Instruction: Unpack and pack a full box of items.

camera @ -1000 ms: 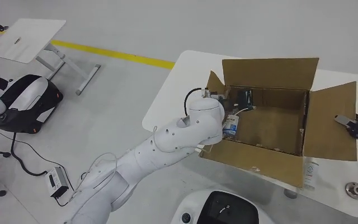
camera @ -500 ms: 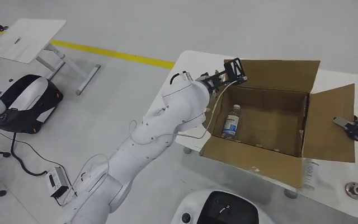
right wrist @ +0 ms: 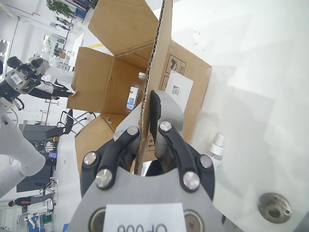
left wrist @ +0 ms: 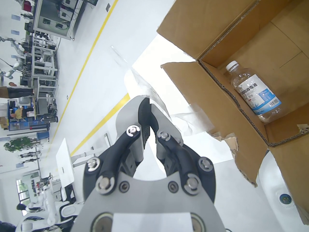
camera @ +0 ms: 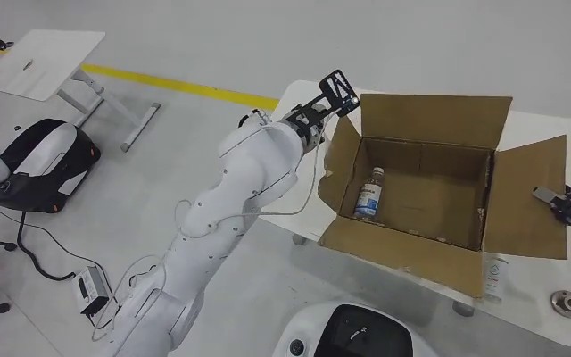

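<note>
Top view gives us the box (camera: 419, 159) standing open on the desk (camera: 526, 303), its four flaps spread away from the mouth. The bottle (camera: 368, 195) lies on its side on the box floor, close along the left wall, with its cap toward the far wall. From the bottle across to the right wall we see bare cardboard floor. The left hand (camera: 342, 87) hangs outside the box, above and beyond its far left corner, near the desk's far edge and apart from the upright left flap (camera: 339, 161). In the left wrist view we see its fingers (left wrist: 144, 114) pinched together on a clear film (left wrist: 144, 90), which trails from them toward the torn edge of the left flap. The far flap (camera: 433, 114) stands tall behind the opening. The right flap (camera: 526, 192) lies outward over the desk, and the right hand (camera: 546, 194) sits at its outer edge. In the right wrist view we see the corrugated edge of that flap clamped between its fingers. A spray bottle (camera: 496, 275) stands on the desk just beside the box's near right corner, and a metal fitting (camera: 562, 302) sits near the desk's right edge.
</note>
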